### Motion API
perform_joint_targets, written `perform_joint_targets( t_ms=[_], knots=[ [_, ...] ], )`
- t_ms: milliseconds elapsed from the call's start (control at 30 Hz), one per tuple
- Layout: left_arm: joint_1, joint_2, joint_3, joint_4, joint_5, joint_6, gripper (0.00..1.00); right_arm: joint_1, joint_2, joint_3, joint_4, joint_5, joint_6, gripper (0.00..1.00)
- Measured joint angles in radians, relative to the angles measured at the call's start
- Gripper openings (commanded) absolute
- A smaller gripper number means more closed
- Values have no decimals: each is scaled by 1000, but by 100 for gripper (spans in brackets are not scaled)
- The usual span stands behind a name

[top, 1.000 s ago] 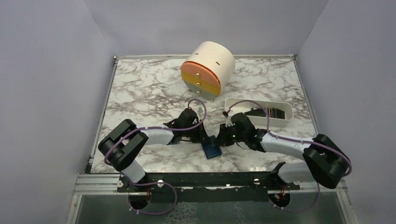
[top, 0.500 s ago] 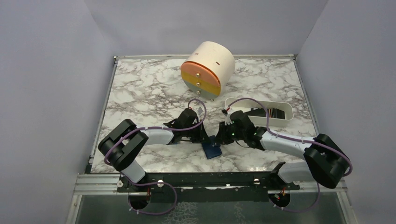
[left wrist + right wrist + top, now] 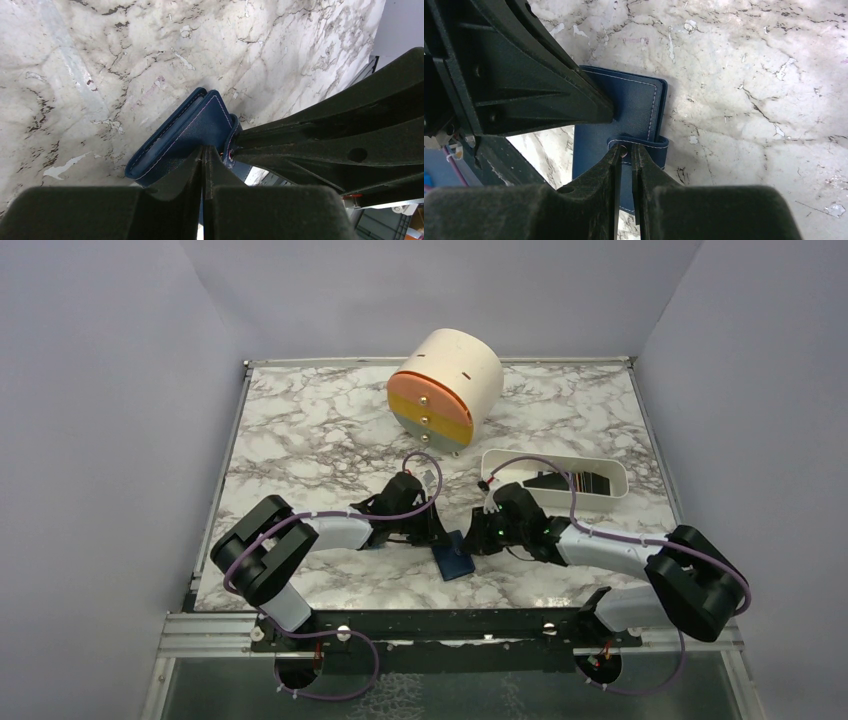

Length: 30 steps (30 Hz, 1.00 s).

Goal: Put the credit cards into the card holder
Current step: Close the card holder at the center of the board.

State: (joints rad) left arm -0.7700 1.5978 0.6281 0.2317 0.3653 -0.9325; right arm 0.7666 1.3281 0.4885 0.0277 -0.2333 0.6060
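Card holder (image 3: 456, 562) sits on the desk (image 3: 300, 430) near the front edge, abt mid-width, btwn the two arms' tips & touching both. It's a small navy bifold, folded shut, rectangular w/ rounded corners. Cover looks like fine-grained leather or faux leather, matte, w/ a line of pale stitching just inside the edge. In the L wrist view the folded layers show as a stacked edge w/ a dark gap btwn them. A narrow snap tab (image 3: 649, 144), same navy & same stitching, wraps round one edge.

R jaws: narrow, nipped on that tab, its rounded end right btwn the tips. L jaws: pressed together, only a hairline slit btwn them, tips against the cover near the tab; can't tell if any of the cover is caught in them.

Desk top is white-grey marble pattern, smooth, slightly glossy. Back-right, well apart from the card holder, a white oblong tray (image 3: 618, 492) w/ rounded ends, plastic-looking, holds dark flat items, too small to ID. At the back, a cream drum-shaped drawer unit (image 3: 470, 360) w/ orange, yellow & grey fronts and small round knobs
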Motion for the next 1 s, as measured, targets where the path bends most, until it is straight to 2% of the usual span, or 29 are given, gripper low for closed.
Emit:
perform_joint_targets(
  t_ms=[400, 1000],
  knots=[
    [0, 7, 6, -1, 1, 0, 7, 0, 20, -19, 77, -34, 22, 13],
    [-2, 10, 10, -2, 0, 0, 7, 0, 32, -8, 63, -38, 2, 10]
  ],
)
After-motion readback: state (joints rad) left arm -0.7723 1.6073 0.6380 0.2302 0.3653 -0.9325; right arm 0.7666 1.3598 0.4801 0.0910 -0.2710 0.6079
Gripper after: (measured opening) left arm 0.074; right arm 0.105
